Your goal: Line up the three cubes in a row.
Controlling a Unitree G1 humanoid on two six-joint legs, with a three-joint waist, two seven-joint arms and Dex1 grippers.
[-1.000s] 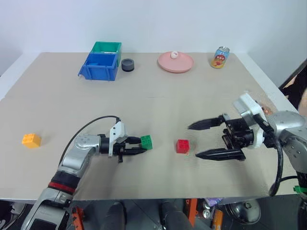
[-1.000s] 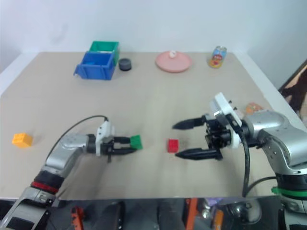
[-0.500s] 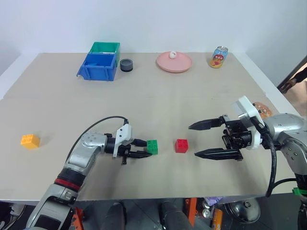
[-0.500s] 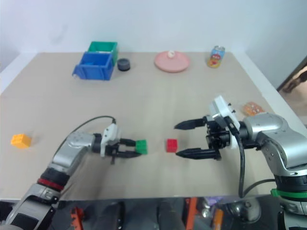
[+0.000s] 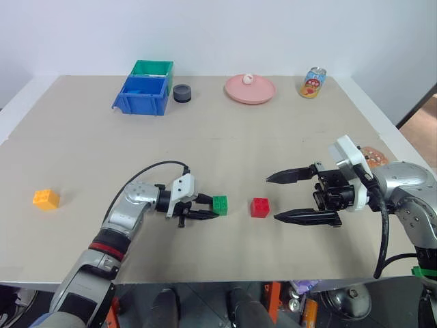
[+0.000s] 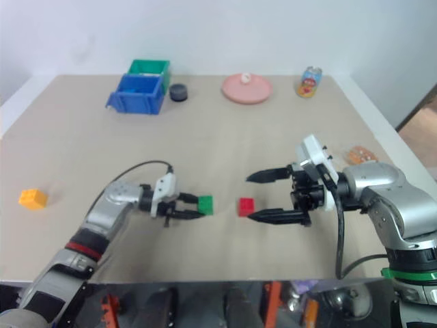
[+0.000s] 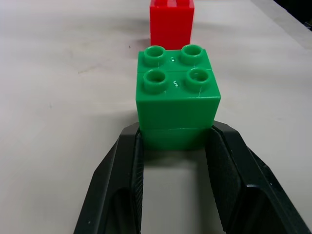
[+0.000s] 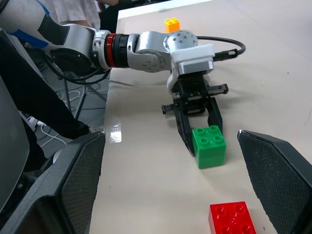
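A: The left gripper [image 5: 207, 210] is clenched on the green cube [image 5: 220, 204], its 2 black fingers [image 7: 122, 180] pinching the cube's lower part from both sides. The right gripper [image 5: 290, 197] is spread wide with nothing between its fingers.

B: How do the cubes look?

A: Glossy plastic bricks. The green one shows 4 round studs on top and a seam across its middle, and sits low on the beige table [image 5: 225, 137]. The red cube [image 5: 259, 207] stands just beside it, apart, between the 2 grippers. The yellow-orange cube [image 5: 45, 198] lies well apart near the table's left edge.

B: And the arms?

A: The left forearm reaches in toward the middle, gripper pointing toward the red cube, a black cable arching over its wrist. The right gripper points back toward it, 1 finger above the other.
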